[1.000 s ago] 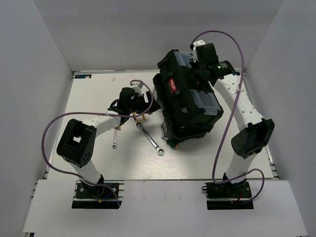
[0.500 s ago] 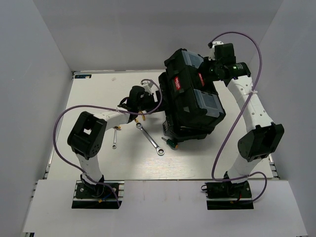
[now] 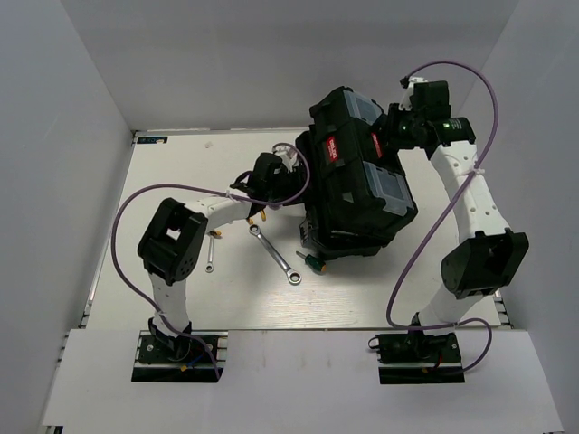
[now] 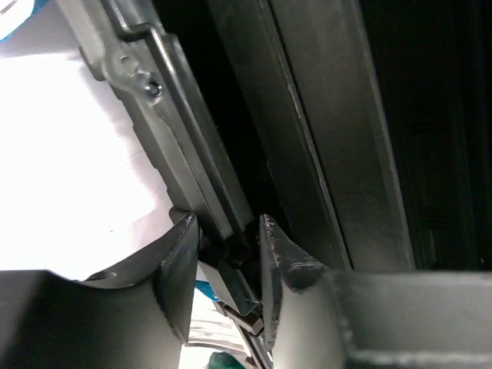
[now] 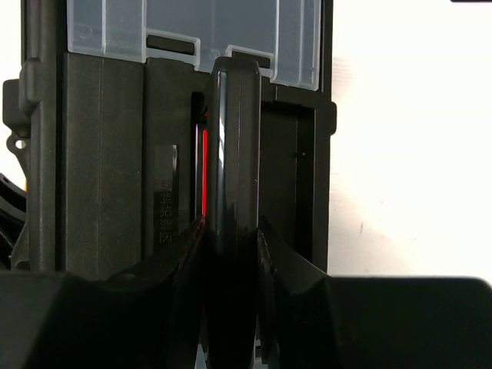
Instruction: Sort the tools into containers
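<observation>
Box (image 3: 362,194) has swung over the last second. Its far end has gone with the right arm, while the near corner by the screwdriver (image 3: 312,262) has barely moved. Can't tell if it is pivoting, tilting or the lid starting to lift.

Right fingers (image 5: 181,265) are clamped on the handle (image 5: 231,154), one each side of the bar, with the clear compartments (image 5: 192,31) just beyond them.

Left fingers (image 4: 178,261) have followed the box in. They straddle a latch-like rail (image 4: 192,184) on its edge with a narrow gap; can't tell if they actually pinch it.

Nothing sorted yet. Ratchet (image 3: 276,255) and small wrench (image 3: 210,253) lie on the surface (image 3: 181,172) well behind the left fingers. Pliers (image 3: 260,215) peek out just behind them, under the wrist.

My read: this is still opening and positioning work, and no tool goes in until the box is open.
</observation>
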